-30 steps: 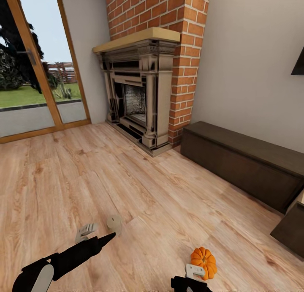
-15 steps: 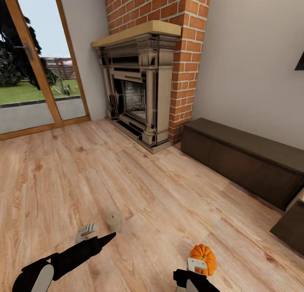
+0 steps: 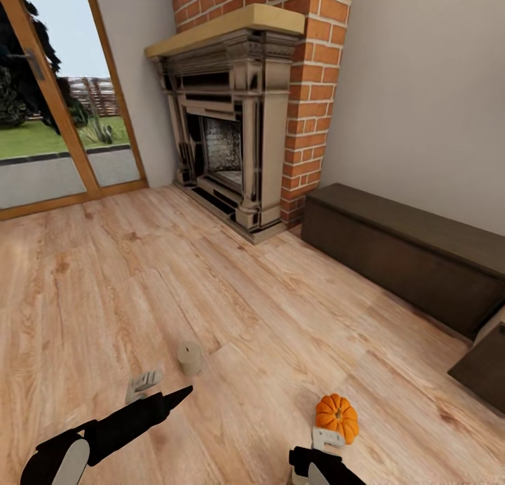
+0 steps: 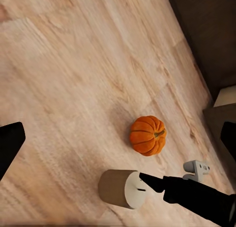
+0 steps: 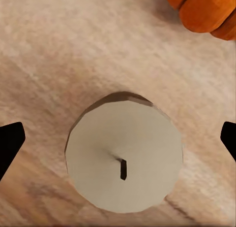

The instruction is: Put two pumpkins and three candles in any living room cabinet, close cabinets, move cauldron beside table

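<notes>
While the right gripper [image 5: 120, 137] is hanging with its jaws spread wide, a candle [image 5: 123, 160] is standing upright on the wood floor [image 3: 266, 316] directly beneath it, wick up and centred between the two fingertips. One pumpkin [image 5: 206, 10] is sitting just beside that candle, apart from it.

The step in hand is judged to be picking up this candle. Doing it well is calling for a straight descent that is keeping the wick centred, so both fingers are meeting the round side together and are not tipping the candle or nudging the pumpkin.

The left gripper [image 4: 120, 137] is also open and holding nothing.

The left wrist view is showing what is probably the same candle from the side, close by the right arm's tip, with the pumpkin beyond it. The head view is showing a second candle [image 3: 189, 357] ahead of the left arm, and the cabinet [image 3: 407, 253], a drawer open at its right end, along the wall beside the fireplace [image 3: 231, 127], well apart from both candles.
</notes>
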